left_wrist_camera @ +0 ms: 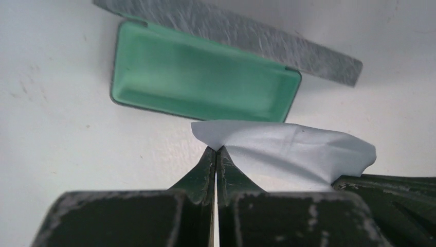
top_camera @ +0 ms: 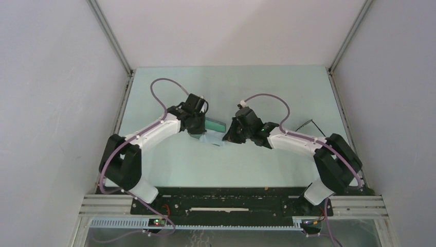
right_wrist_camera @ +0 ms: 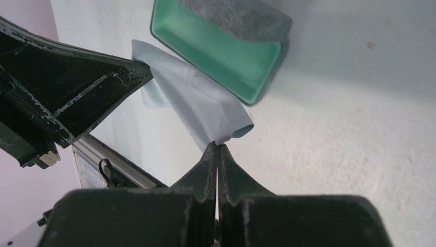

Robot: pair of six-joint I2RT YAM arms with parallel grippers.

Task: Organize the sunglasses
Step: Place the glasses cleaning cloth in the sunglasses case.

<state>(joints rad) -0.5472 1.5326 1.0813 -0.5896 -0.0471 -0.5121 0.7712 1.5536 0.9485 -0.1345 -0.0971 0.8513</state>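
Observation:
The slate-grey case (top_camera: 216,125) lies open at mid table and shows its green inside (left_wrist_camera: 205,85), with the lid (left_wrist_camera: 231,36) tipped back. The pale bluish cloth (left_wrist_camera: 288,149) hangs just in front of it. My left gripper (left_wrist_camera: 216,148) is shut on one corner of the cloth. My right gripper (right_wrist_camera: 216,144) is shut on another corner of the cloth (right_wrist_camera: 200,103). The case also shows in the right wrist view (right_wrist_camera: 221,51). The sunglasses (top_camera: 310,124), thin black wire, lie on the table at the right, partly behind my right arm.
Grey walls and metal rails close in the table (top_camera: 257,87) on the left, right and back. My left gripper's body (right_wrist_camera: 67,98) sits close beside the right one. The black base rail (top_camera: 231,198) runs along the near edge.

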